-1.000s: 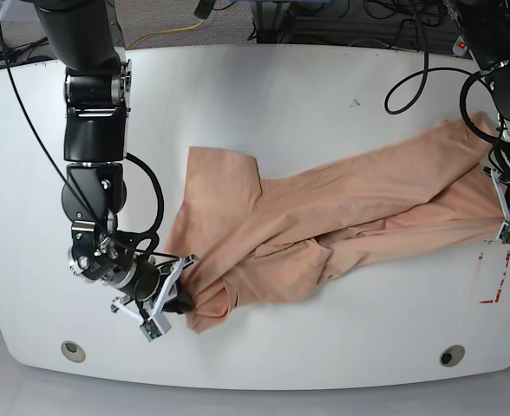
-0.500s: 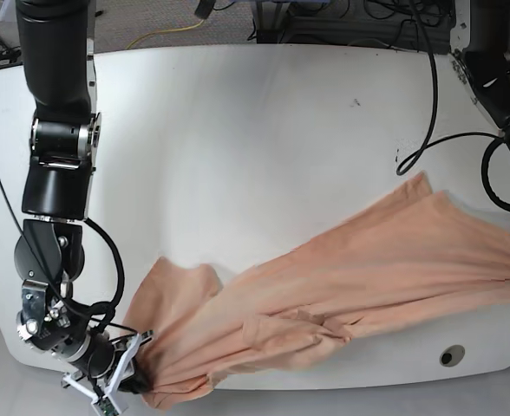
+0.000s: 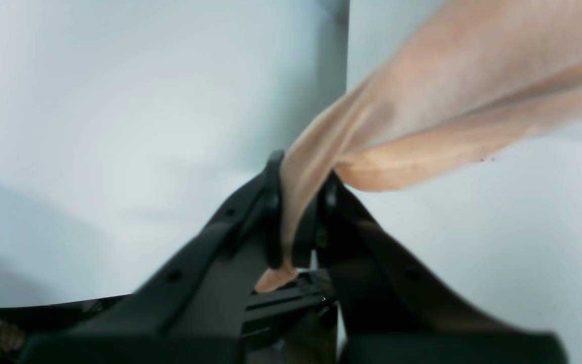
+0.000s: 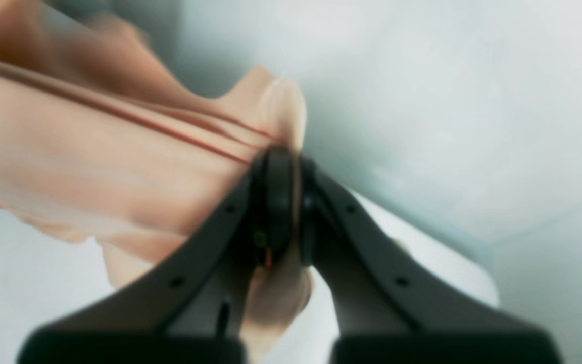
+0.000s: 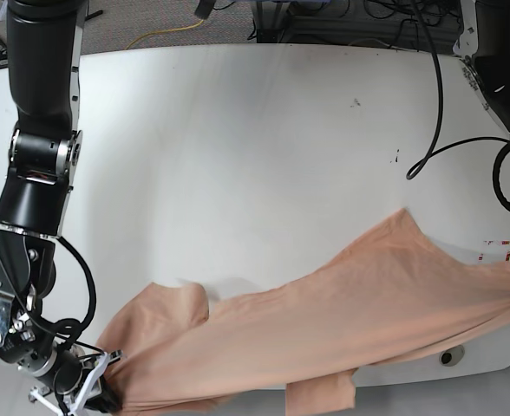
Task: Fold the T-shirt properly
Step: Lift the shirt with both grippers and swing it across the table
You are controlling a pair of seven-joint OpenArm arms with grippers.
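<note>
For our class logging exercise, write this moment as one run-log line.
left gripper: shut on T-shirt | right gripper: shut on T-shirt | T-shirt: stretched between both, unfolded

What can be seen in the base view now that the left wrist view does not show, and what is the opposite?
Only the base view shows the right arm and the yellow cable behind the table.

Only the left wrist view shows the left hand closed on the T-shirt, with a small tip of cloth poking out below its fingers.

Both show the T-shirt and the white table.
</note>
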